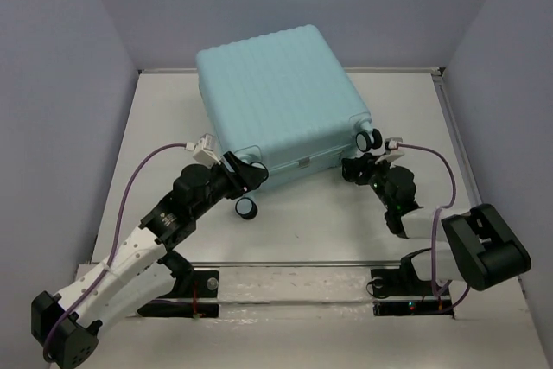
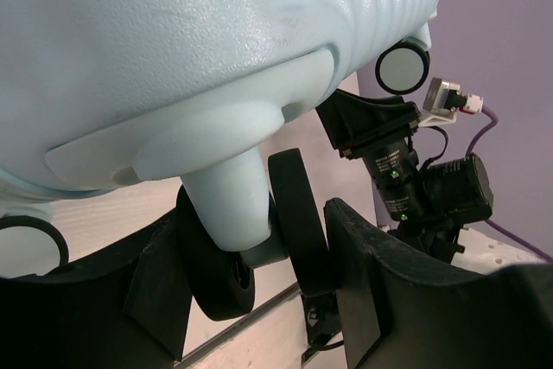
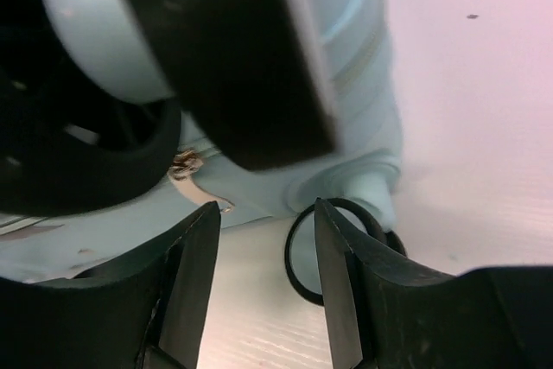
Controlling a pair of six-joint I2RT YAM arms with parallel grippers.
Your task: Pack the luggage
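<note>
The luggage (image 1: 272, 97), a pale aqua ribbed hard-shell case, lies closed and slightly turned at the back middle of the table. My left gripper (image 1: 246, 172) is at its near left corner. In the left wrist view my left gripper (image 2: 259, 244) is shut on a black twin wheel (image 2: 298, 213) on its aqua stem, each finger pressing one tyre. My right gripper (image 1: 361, 166) is at the near right corner, just below another wheel (image 1: 371, 138). In the right wrist view my right gripper (image 3: 266, 222) is open, with part of a black wheel of the case showing between its fingers.
Another wheel (image 1: 247, 207) of the case is near the left gripper. A metal zipper pull (image 3: 194, 181) hangs from the case just above the right gripper's left finger. Grey walls close in the white table (image 1: 285, 231) on three sides.
</note>
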